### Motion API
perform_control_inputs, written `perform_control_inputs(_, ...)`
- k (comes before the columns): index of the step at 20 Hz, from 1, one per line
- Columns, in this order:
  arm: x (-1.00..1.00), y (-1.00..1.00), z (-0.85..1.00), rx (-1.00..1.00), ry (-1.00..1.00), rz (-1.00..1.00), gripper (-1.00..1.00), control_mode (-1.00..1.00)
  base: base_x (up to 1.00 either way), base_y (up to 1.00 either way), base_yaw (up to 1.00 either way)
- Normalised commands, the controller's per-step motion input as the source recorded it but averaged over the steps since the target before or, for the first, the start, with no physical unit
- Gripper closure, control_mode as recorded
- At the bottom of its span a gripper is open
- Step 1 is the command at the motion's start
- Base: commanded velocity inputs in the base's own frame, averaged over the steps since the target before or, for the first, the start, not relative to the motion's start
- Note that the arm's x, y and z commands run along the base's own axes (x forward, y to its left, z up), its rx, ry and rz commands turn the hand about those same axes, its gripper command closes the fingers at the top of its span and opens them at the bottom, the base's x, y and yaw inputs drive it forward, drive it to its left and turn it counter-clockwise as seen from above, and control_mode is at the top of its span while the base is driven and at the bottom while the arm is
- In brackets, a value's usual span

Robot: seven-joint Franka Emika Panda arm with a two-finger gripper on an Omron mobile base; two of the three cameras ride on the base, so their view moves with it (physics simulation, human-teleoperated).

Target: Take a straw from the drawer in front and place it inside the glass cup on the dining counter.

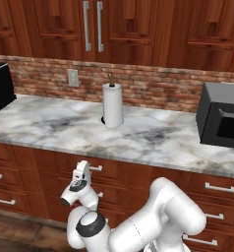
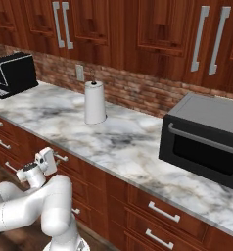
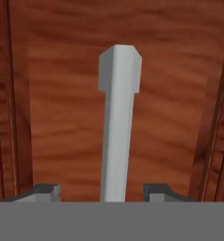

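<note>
- Drawer (image 3: 62, 117) front is filling our hand view; the drawer is sitting closed under the worktop (image 1: 138, 138), straight ahead of the arm.
- We are holding the gripper (image 3: 102, 193) at the handle (image 3: 117, 127), fingers (image 3: 43, 192) spread apart, one on each side of the silver bar, not touching it.
- We are seeing the hand at that handle (image 1: 94, 168) from the left base view, below the paper towel roll (image 1: 112, 105).
- Microwave (image 2: 206, 139) is sitting well to the right.
</note>
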Motion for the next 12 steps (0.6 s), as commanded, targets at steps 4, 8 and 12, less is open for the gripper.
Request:
perform_control_inputs(4, 0.12, 0.00, -0.01, -0.05, -0.21, 0.04, 1.00, -1.00, 0.00, 0.00, 0.00)
perform_control_inputs(8, 0.05, 0.04, 0.00, -0.03, -0.21, 0.04, 1.00, -1.00, 0.00, 0.00, 0.00)
perform_control_inputs(12, 0.00, 0.10, 0.00, 0.00, -0.14, 0.03, 1.00, -1.00, 0.00, 0.00, 0.00)
